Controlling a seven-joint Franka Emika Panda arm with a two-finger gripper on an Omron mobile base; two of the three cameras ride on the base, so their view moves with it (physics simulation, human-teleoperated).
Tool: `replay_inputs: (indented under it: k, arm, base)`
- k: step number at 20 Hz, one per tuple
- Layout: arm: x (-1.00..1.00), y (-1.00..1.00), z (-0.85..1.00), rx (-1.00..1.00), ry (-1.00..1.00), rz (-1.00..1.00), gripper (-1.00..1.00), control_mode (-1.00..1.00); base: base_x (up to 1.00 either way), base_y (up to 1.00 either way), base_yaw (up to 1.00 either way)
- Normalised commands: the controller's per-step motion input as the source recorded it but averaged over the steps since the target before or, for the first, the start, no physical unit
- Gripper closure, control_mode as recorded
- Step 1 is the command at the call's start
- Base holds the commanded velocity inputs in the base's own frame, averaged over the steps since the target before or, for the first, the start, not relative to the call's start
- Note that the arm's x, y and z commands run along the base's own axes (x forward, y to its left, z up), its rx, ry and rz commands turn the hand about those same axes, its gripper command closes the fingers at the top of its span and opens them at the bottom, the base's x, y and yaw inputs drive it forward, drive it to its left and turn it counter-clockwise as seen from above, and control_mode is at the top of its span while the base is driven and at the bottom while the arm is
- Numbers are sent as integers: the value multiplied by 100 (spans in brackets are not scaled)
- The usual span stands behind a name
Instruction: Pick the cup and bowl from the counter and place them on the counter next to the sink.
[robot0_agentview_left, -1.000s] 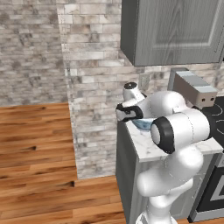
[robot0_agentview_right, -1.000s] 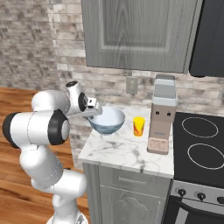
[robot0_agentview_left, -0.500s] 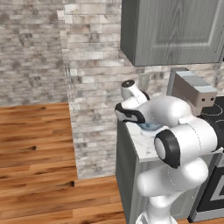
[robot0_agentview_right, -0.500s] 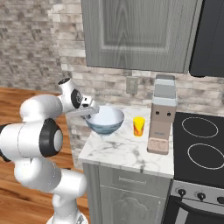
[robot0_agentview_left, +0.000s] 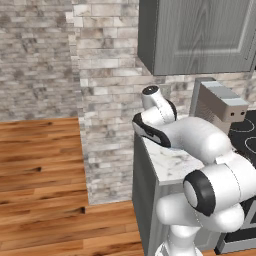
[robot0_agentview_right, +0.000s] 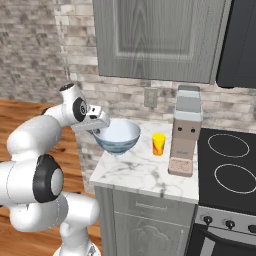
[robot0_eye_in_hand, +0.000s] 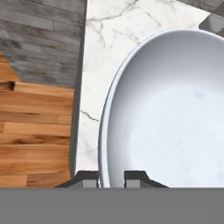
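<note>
**A:** Gripper (robot0_eye_in_hand: 111, 177) first: what have you got?

**B:** Your jaws are narrow, pinched over the near rim of the bowl (robot0_eye_in_hand: 175, 118), one finger inside, one outside. In the right base view the bowl (robot0_agentview_right: 117, 136) hangs from the gripper (robot0_agentview_right: 98, 131) and looks lifted just clear of the counter (robot0_agentview_right: 145, 172), though from this angle I can't be sure its base is off the marble.

**A:** Where does the bowl lie from your hand?

**B:** All of it stretches away from the fingers, out over the counter's left end. You're holding one edge only, so its weight sits ahead of the grip.

**A:** And the cup?

**B:** The cup (robot0_agentview_right: 158, 144) stands untouched on the counter, just right of the bowl, near the wall.

**A:** The sink?

**B:** Nowhere I can point to from where you stand. You'll likely have to carry the bowl level and drive.
</note>
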Motion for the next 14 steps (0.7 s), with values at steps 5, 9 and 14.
replay_inputs:
  k: [5,9,14]
  arm:
    - [-11,0,41,0,1,0,100,-100]
    - [-56,0,7,0,0,0,100,-100]
    - [-78,0,0,0,0,1,100,-100]
  base:
    - [0,0,0]
    - [0,0,0]
    - [0,0,0]
